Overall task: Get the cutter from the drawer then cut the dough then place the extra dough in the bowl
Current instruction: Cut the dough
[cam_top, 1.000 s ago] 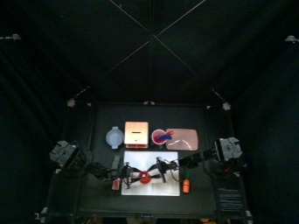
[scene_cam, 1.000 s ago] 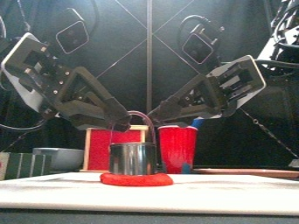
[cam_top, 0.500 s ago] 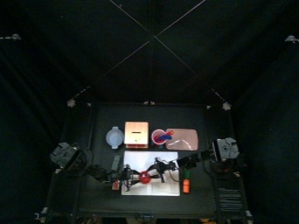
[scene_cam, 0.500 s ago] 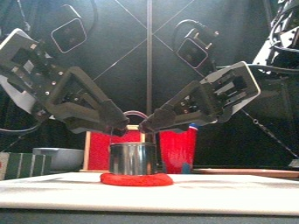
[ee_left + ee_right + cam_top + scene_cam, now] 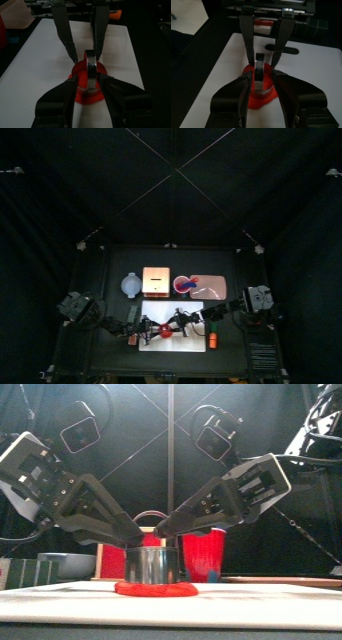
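The black tabletop (image 5: 234,263) is being taken up at its front by a white cutting board (image 5: 167,344), and over the middle of that board the two arms are being held tip to tip, one reaching in from each side. Behind the board a row is being formed by a pale wooden box (image 5: 155,281) in the middle, a pink tray (image 5: 218,289) to its right and a blue-grey bowl (image 5: 130,284) to its left, all well apart from the grippers. A red cup (image 5: 205,554) is being shown standing behind the board, just right of its middle. A flat disc of red dough (image 5: 156,589) is being carried by the board, and the round metal cutter (image 5: 151,566) is being held upright on top of it, with its wire handle arching above. The left gripper (image 5: 91,76) is being held nearly closed, its jaws narrowed onto the cutter's top, one on each side. The right gripper (image 5: 262,75) is being held the same way on the cutter from the opposite side.
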Controlling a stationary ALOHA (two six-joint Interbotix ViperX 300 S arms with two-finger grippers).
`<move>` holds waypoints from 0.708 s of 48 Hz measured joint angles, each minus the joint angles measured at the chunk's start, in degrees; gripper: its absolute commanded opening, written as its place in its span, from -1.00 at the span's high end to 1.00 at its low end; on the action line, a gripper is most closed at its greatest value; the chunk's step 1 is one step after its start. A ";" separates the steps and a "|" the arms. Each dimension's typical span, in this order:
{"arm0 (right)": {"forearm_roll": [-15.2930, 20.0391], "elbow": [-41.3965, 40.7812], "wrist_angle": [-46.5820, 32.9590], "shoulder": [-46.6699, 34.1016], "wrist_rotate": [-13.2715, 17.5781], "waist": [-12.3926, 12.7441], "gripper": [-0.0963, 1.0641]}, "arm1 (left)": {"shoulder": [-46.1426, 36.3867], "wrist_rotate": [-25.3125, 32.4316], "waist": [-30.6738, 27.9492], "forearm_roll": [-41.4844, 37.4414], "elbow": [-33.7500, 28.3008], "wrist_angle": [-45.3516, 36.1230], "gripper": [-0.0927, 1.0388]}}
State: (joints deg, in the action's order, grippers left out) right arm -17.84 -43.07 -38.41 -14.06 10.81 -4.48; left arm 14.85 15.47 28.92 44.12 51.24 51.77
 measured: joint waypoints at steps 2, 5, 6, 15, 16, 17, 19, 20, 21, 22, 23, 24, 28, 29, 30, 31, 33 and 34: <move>-0.09 0.18 0.62 0.00 0.00 -0.09 -0.46 | 0.00 0.09 0.00 0.00 0.00 -0.09 -0.52; 0.00 0.26 1.41 0.09 0.00 -0.18 -0.46 | 0.00 0.26 0.00 0.09 0.09 0.00 -0.52; 0.00 0.35 1.67 0.00 0.00 -0.26 -0.45 | 0.00 0.35 0.00 0.09 0.09 -0.09 -0.51; -0.09 0.44 2.37 0.00 -0.09 -0.44 -0.40 | 0.00 1.76 0.00 0.09 0.00 -0.18 -0.42; -0.09 0.35 2.37 0.09 -0.09 -0.44 -0.38 | 0.00 1.93 0.00 0.09 0.09 -0.09 -0.39; -0.09 0.35 2.37 0.00 -0.18 -0.35 -0.37 | 0.00 2.02 0.00 0.09 0.09 -0.09 -0.37; -0.18 0.35 2.37 0.00 -0.18 -0.35 -0.32 | 0.00 2.29 0.00 0.00 0.00 -0.18 -0.32; -0.26 0.35 2.37 0.09 -0.18 -0.26 -0.30 | 0.00 2.29 0.00 0.00 0.00 -0.18 -0.30; -0.26 0.35 2.37 0.09 -0.18 -0.26 -0.27 | 0.00 2.29 0.00 0.00 0.09 -0.26 -0.29; -0.35 0.35 2.46 0.00 -0.26 -0.26 -0.23 | 0.00 2.37 0.00 0.00 0.09 -0.35 -0.28; -0.35 0.35 2.37 0.00 -0.35 -0.26 -0.20 | 0.00 2.46 0.00 0.00 0.00 -0.44 -0.27; -0.53 0.35 2.46 0.00 -0.35 -0.18 -0.18 | 0.00 2.46 0.00 0.00 0.09 -0.62 -0.25; -0.70 0.35 2.37 0.00 0.00 -0.26 -0.08 | 0.00 2.55 0.00 0.00 0.00 -0.97 -0.22; -0.70 0.35 2.37 0.00 -0.09 -0.18 -0.06 | 0.00 2.55 0.00 -0.09 0.00 -1.14 -0.22; -0.70 0.35 2.46 0.00 -0.09 -0.26 -0.05 | 0.00 2.55 0.00 -0.09 0.00 -1.32 -0.22; -0.79 0.35 2.37 0.00 -0.09 -0.26 -0.04 | 0.00 2.55 0.00 -0.09 0.00 -1.49 -0.21; -0.88 0.35 2.37 -0.18 -0.09 -0.18 -0.01 | 0.00 2.64 0.00 -0.09 0.00 -1.93 -0.21; -0.79 0.35 2.37 -0.18 -0.09 -0.26 0.00 | 0.00 2.64 0.00 -0.09 0.00 -2.02 -0.21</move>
State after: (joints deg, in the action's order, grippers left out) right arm -18.63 -42.71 -36.04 -14.24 10.72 -4.75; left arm 14.85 18.11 28.92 44.03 51.24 49.75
